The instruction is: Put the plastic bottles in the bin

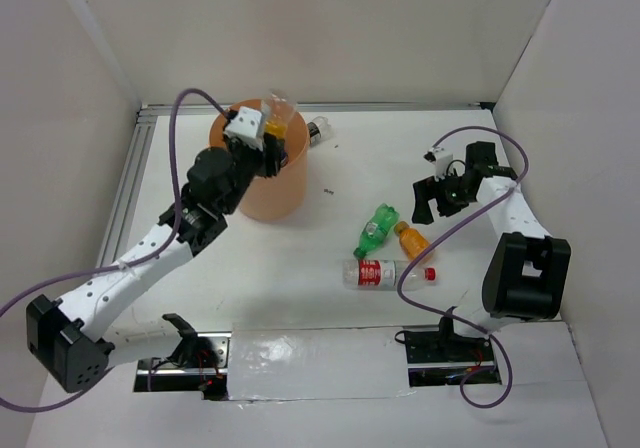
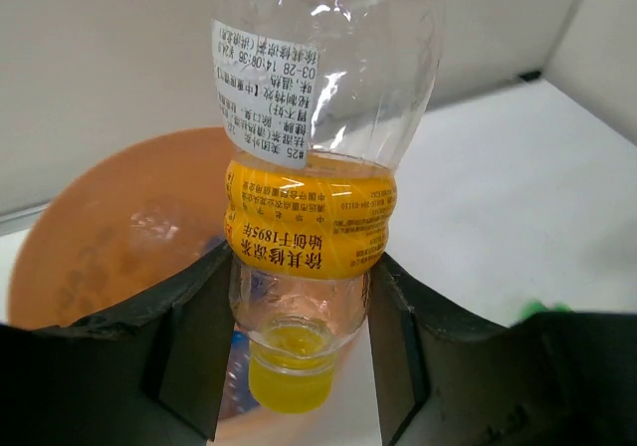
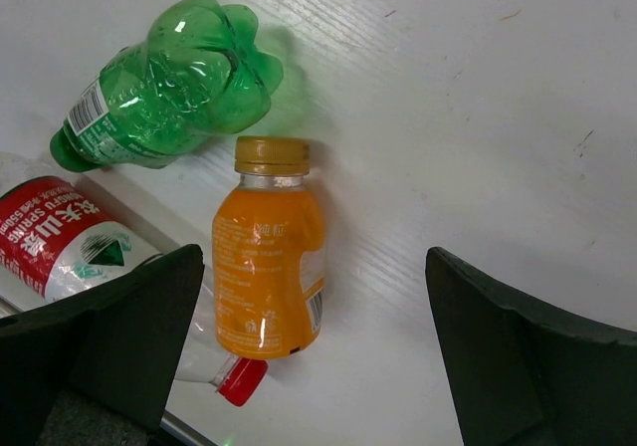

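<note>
Left fingers (image 2: pixel 194 356) hold yellow bottle (image 2: pixel 309 227), cap down, just over bin (image 2: pixel 100 237) in far left corner of desk (image 1: pixel 300 258). Straight drop should do. Right fingers (image 3: pixel 109 336) wide, orange bottle (image 3: pixel 267 257) lying flat under them, nearer right arm.

Yellow-label btl (image 2: pixel 309 217): "1895"; white sticker (image 2: pixel 264 98): "03-28".

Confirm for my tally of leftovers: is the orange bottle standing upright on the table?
No, the orange bottle lies on its side, near the green bottle.
</note>
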`<state>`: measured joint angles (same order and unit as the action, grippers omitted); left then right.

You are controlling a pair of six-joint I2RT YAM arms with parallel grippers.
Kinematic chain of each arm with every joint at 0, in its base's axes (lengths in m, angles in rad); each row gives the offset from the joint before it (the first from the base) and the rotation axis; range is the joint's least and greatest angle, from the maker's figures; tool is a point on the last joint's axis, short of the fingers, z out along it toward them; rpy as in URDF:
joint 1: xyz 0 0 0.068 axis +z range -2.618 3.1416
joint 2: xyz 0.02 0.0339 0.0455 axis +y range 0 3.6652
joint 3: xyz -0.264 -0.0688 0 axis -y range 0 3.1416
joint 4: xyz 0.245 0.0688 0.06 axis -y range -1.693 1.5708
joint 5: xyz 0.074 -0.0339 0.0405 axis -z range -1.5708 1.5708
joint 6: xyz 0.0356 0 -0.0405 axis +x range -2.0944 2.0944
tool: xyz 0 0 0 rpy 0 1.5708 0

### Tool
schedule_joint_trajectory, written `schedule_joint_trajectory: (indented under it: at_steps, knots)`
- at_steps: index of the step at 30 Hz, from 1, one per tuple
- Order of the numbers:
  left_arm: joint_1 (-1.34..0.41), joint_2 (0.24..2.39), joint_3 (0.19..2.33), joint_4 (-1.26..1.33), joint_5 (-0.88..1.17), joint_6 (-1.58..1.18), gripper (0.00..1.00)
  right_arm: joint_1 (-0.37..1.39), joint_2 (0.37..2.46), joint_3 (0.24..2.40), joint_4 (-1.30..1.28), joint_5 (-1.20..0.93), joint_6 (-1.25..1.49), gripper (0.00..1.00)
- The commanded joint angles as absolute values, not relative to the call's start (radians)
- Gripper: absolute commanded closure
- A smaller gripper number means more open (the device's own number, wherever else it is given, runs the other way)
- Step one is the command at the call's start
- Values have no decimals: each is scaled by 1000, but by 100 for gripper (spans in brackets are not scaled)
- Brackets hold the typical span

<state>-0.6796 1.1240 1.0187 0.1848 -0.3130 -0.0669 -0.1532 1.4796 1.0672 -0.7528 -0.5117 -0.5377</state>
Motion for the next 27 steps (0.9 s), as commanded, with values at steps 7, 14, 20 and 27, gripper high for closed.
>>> schedule_joint_trajectory:
  at_steps: [7, 14, 20, 27]
  knots:
    - [-462, 1350, 1195, 215, -356, -155, 66, -107, 1511, 1089, -761, -531, -572, 1]
    - [-434, 1328, 1178, 163, -365, -146, 0, -69, 1531, 1071, -752, -473, -563, 1]
    - [-581, 1224, 1250, 98, -347, 18, 0, -8, 1583, 1039, -752, -394, -563, 1]
    - [-961, 1123, 1064, 15, -169, 84, 0, 24, 1681, 996, -776, -319, -563, 8]
